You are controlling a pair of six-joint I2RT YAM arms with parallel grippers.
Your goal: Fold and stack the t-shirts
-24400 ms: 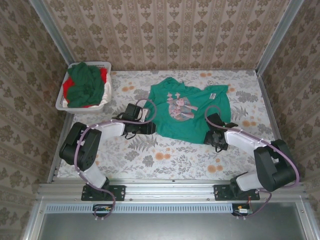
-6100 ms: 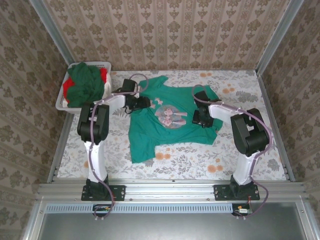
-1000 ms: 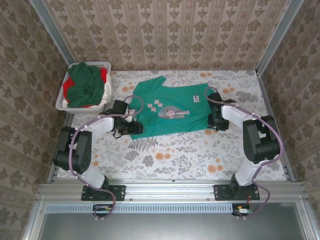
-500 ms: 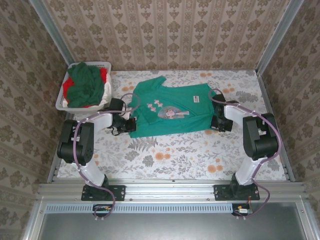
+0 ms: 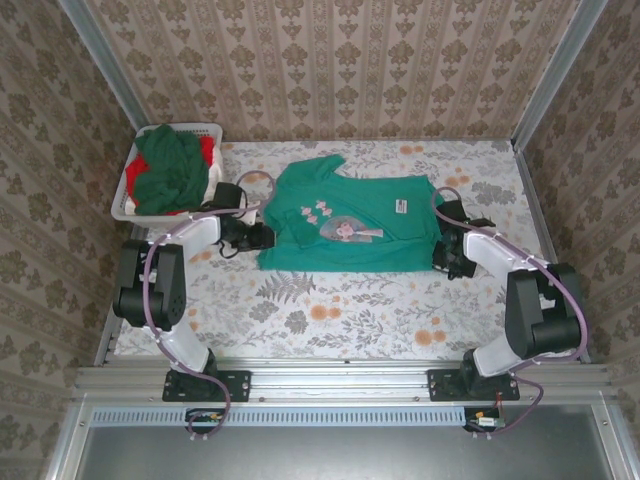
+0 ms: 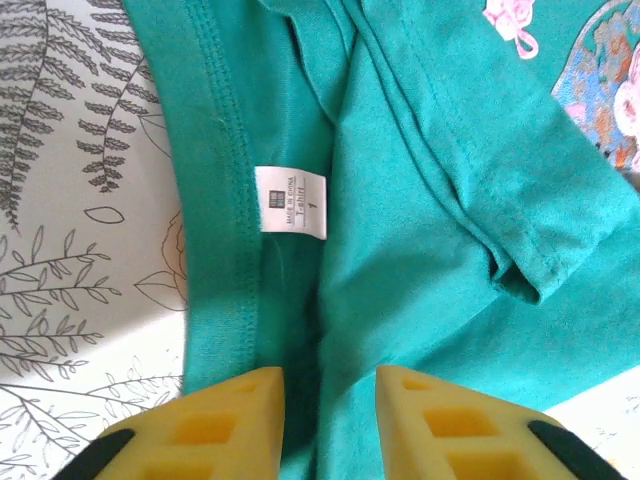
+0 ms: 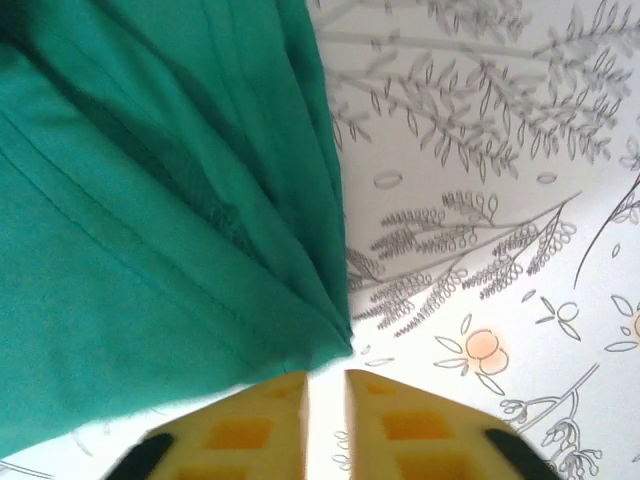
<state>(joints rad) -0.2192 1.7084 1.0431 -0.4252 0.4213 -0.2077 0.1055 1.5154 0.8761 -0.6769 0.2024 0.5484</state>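
A teal-green t-shirt point(image 5: 340, 250) with a round chest print lies folded in a wide band across the middle of the table. My left gripper point(image 5: 262, 238) is at its left end. In the left wrist view that gripper point(image 6: 328, 385) is open, with the shirt point(image 6: 420, 230) and its white neck label point(image 6: 291, 201) lying flat under the gap. My right gripper point(image 5: 440, 264) is at the shirt's near right corner. There the right gripper point(image 7: 326, 385) stands slightly open over bare table, and the shirt's corner point(image 7: 150, 220) lies just ahead of its tips. Dark green point(image 5: 165, 165) and red point(image 5: 207, 150) t-shirts are heaped in the basket.
The white slatted laundry basket point(image 5: 125, 207) stands at the far left corner of the floral table point(image 5: 330, 315). Patterned walls close the back and both sides. The table's near half holds nothing but the two arms.
The teal shirt has been pulled straighter and wider. The left gripper has drawn back to the left and the right gripper has moved right. Both have let go of the cloth.
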